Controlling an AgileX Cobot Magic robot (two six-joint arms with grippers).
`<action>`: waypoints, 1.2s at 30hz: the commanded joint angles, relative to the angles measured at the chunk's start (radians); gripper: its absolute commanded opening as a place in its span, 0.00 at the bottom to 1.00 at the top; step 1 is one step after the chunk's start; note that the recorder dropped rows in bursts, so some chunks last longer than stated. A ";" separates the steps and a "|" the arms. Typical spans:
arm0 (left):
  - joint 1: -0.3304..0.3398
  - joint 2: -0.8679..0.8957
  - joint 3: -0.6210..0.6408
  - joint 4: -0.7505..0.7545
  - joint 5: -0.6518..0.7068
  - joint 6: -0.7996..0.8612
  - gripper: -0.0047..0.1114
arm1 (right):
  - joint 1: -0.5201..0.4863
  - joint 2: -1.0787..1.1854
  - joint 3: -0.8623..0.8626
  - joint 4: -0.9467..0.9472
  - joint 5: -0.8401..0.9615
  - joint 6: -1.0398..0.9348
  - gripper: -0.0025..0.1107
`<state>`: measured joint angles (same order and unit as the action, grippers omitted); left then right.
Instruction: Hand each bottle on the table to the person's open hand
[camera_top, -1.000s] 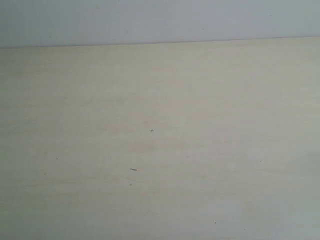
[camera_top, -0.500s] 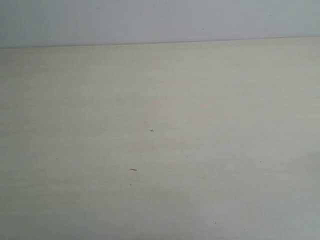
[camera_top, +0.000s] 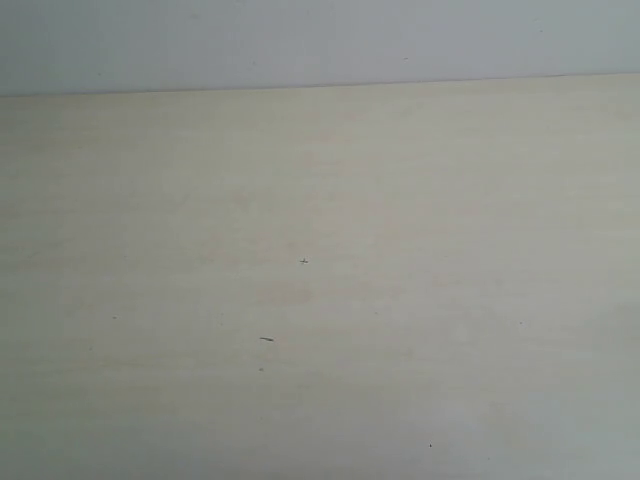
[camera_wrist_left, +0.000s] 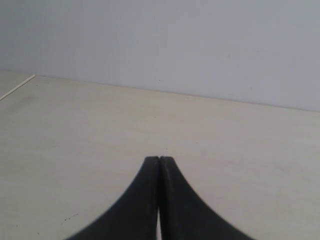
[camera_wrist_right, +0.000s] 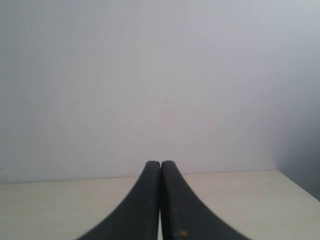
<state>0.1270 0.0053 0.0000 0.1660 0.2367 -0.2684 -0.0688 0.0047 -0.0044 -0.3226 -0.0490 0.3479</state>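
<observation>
The pale beige table (camera_top: 400, 250) fills the exterior view, bare but for a few tiny dark specks. No bottle shows in any view, and the person's hand is out of view too. Neither gripper appears in the exterior view. My left gripper (camera_wrist_left: 159, 159) is shut with nothing between its black fingers (camera_wrist_left: 142, 200), held above the table (camera_wrist_left: 75, 130). My right gripper (camera_wrist_right: 160, 163) is likewise shut and empty, its fingers (camera_wrist_right: 180, 205) pointing toward the wall over the table (camera_wrist_right: 240, 200).
A plain grey-white wall (camera_top: 320, 40) rises behind the table's far edge. A table edge (camera_wrist_left: 17, 86) shows in the left wrist view, and a table corner (camera_wrist_right: 287, 182) in the right wrist view.
</observation>
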 joint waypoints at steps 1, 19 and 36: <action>0.003 -0.005 0.000 0.004 -0.001 0.004 0.04 | -0.008 -0.005 0.004 0.009 0.017 -0.003 0.02; 0.003 -0.005 0.000 0.004 -0.001 0.004 0.04 | -0.008 -0.005 0.004 0.288 0.115 -0.176 0.02; 0.003 -0.005 0.000 0.004 -0.001 0.004 0.04 | -0.008 -0.005 0.004 0.290 0.107 -0.208 0.02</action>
<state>0.1270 0.0053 0.0000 0.1660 0.2392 -0.2684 -0.0688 0.0047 -0.0044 -0.0352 0.0697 0.1487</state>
